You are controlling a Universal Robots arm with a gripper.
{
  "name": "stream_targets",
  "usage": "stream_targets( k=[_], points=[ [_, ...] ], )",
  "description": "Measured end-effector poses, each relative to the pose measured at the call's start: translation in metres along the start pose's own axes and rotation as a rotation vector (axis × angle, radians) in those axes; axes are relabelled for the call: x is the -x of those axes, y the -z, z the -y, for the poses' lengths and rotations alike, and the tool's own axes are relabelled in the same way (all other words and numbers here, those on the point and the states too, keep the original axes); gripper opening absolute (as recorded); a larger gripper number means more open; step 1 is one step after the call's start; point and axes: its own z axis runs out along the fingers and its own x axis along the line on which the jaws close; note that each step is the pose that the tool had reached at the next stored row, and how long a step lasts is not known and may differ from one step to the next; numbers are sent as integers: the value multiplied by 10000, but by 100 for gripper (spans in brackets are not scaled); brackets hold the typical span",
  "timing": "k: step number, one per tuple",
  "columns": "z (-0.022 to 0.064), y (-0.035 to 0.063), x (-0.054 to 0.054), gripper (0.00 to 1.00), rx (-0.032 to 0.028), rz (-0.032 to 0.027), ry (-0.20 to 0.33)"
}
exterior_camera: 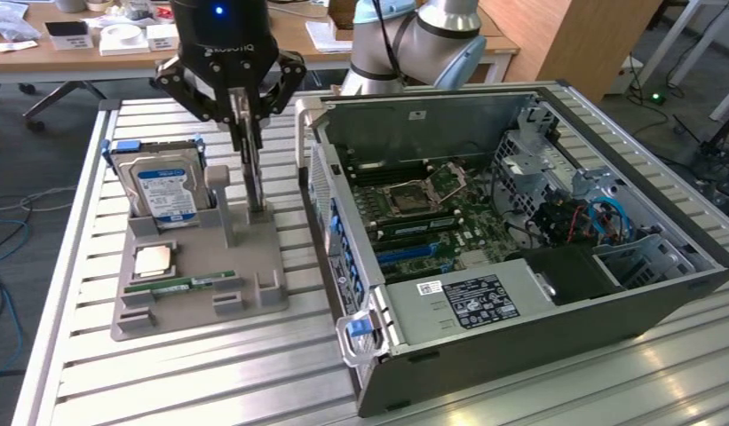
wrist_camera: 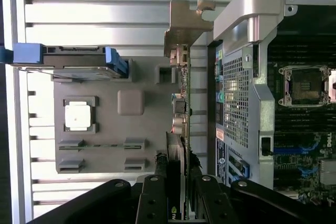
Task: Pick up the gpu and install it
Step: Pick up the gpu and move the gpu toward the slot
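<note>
— As far as I can make out from where I stand, the jaws are clamped on the gpu (exterior_camera: 253, 173), one black finger against each flat face, gripping it near its upper edge.

— Is it out of its stand?

— Can't tell. The card stands upright on its long edge over the grey holder (exterior_camera: 260, 288), and its lower edge reaches down to the slot there. Whether it sits in the slot or hangs just clear, I can't say. In the wrist view the card (wrist_camera: 181, 124) runs edge-on between the fingers (wrist_camera: 151, 203), with its silver end bracket (wrist_camera: 184, 22) at the end away from them.

— What else is on that holder?

— A hard drive (exterior_camera: 162, 191) with a blue label, upright in blue rails, to the exterior view's left of the card. Nearer the camera, lying flat, there's a square processor chip (exterior_camera: 154, 259), and nearer again a narrow green RAM stick (exterior_camera: 180, 284).

— And the computer?

— The case (exterior_camera: 495, 342) lies on its side just beside the holder, on the exterior view's right, open side up. The motherboard (exterior_camera: 453, 226) is in plain sight with its processor socket (exterior_camera: 414, 197). The card is outside the case, not in the board. Holder and case both rest on the slatted metal bench (exterior_camera: 198, 382).
</note>
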Motion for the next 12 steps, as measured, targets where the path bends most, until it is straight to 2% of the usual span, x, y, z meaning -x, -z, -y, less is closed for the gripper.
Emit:
stream_targets(
  k=[12],
  points=[
    [-8, 191, 9, 26, 1, 2, 0]
  ],
)
